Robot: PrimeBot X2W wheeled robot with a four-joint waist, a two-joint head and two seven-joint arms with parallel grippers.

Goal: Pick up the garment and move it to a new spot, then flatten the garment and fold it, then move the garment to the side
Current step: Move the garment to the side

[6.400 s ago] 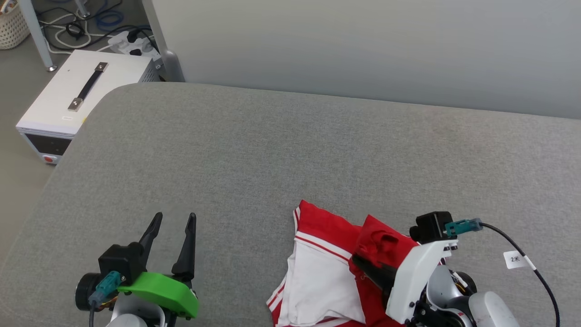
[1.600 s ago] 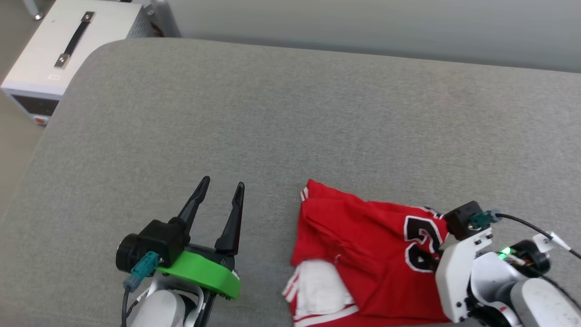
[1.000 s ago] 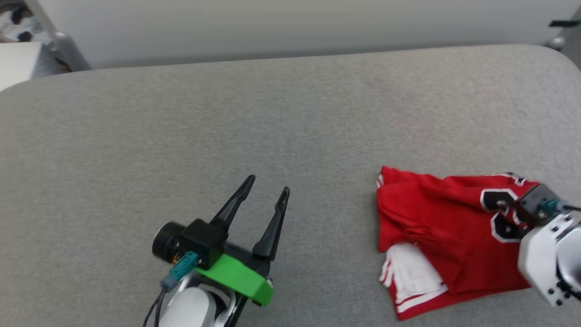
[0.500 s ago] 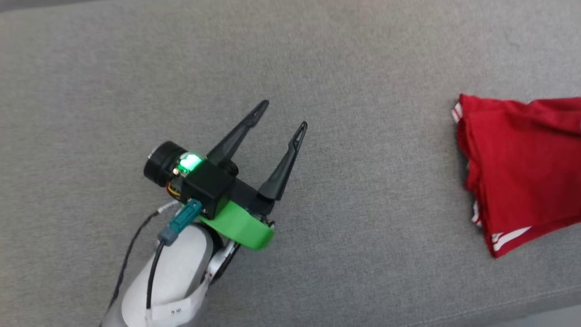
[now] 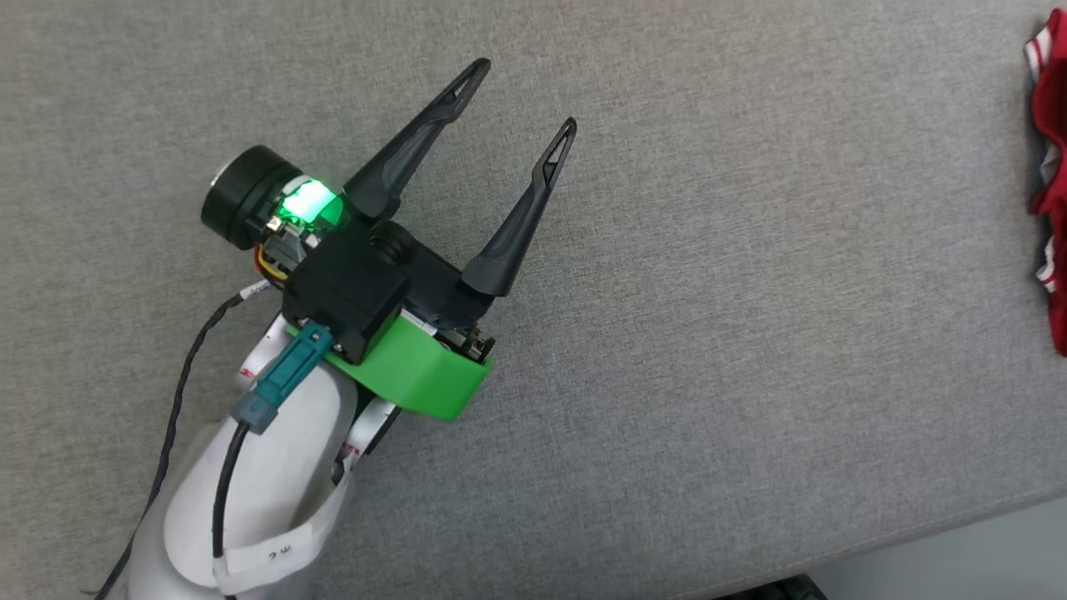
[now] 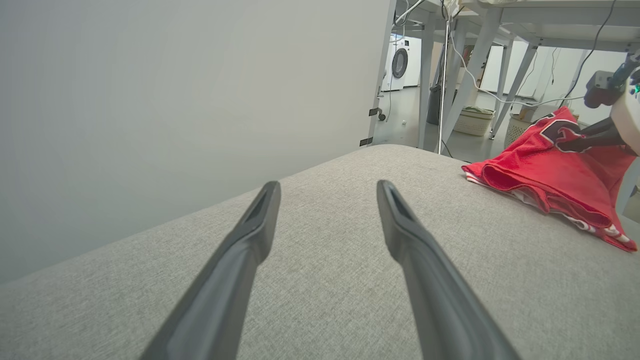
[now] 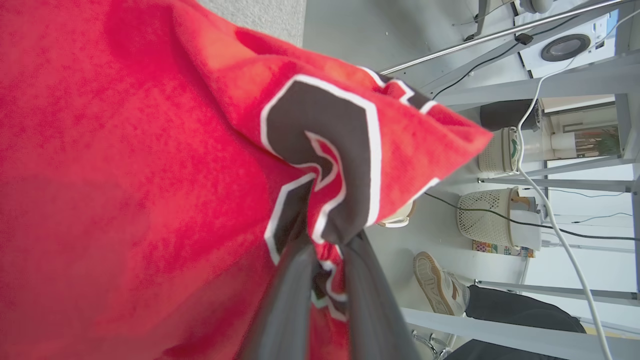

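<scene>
Garment [image 5: 1054, 100] cut off at view's edge, right hand [image 7: 325, 237] clenched on it, left hand [image 5: 525, 93] released

free: grey padded surface [image 5: 750, 350] bare across its middle and along its near edge | obstacle: left gripper [image 5: 527, 93], jaws spread wide, over the left part | obstacle: garment [image 5: 1052, 167] bunched at the right edge, pinched by right gripper [image 7: 325, 245] | far edge: pale wall panel [image 6: 175, 100] blocks passage
</scene>
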